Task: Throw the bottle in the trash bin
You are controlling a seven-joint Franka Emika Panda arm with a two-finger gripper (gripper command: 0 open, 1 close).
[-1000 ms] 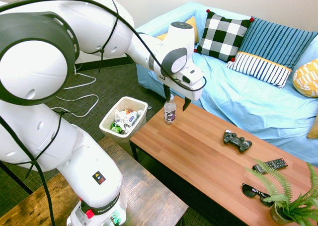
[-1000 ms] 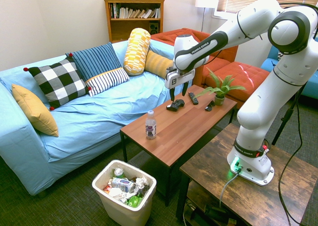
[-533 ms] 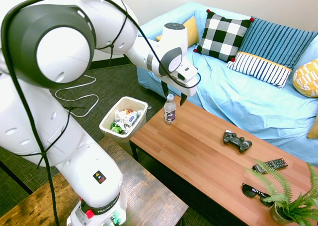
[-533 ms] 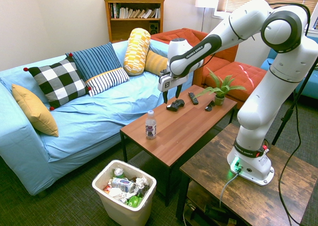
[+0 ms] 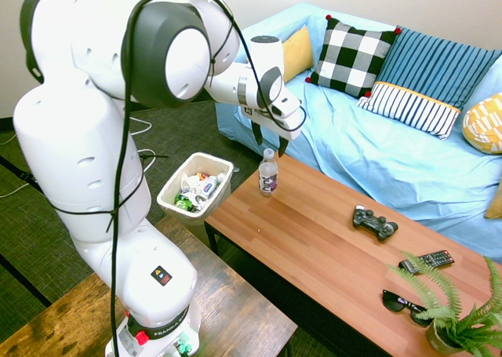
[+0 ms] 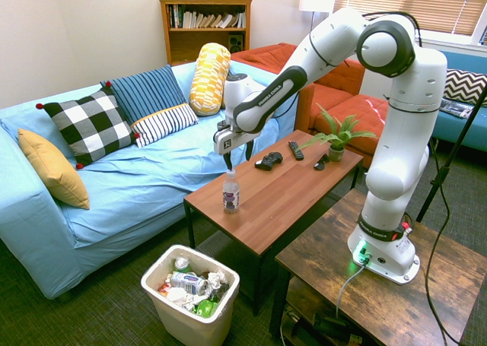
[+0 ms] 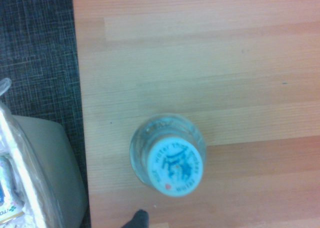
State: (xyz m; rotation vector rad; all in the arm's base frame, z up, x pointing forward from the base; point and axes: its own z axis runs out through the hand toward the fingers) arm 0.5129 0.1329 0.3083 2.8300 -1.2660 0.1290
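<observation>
The bottle [image 5: 268,175], clear with a white cap and a dark purple label, stands upright at the corner of the wooden coffee table [image 5: 314,239] nearest the trash bin. My gripper [image 5: 269,141] hangs open just above its cap, one finger on each side, not touching it. From the other side, the gripper [image 6: 237,157] sits slightly above the bottle [image 6: 230,192]. The wrist view looks straight down on the bottle's cap [image 7: 176,167]. The white trash bin [image 5: 176,176] stands on the carpet beside that table corner, holding crumpled cans and wrappers; its wall [image 6: 186,329] shows in the second exterior view.
A game controller [image 5: 374,221], a remote [image 5: 426,260], sunglasses [image 5: 404,304] and a potted fern [image 5: 463,318] lie further along the table. A blue sofa [image 5: 392,161] with pillows runs behind it. A darker wooden side table [image 5: 227,310] stands by the arm's base.
The arm swung along the table from near the controller towards the bin end. The open gripper now hangs over the bottle. The bottle has not moved.
</observation>
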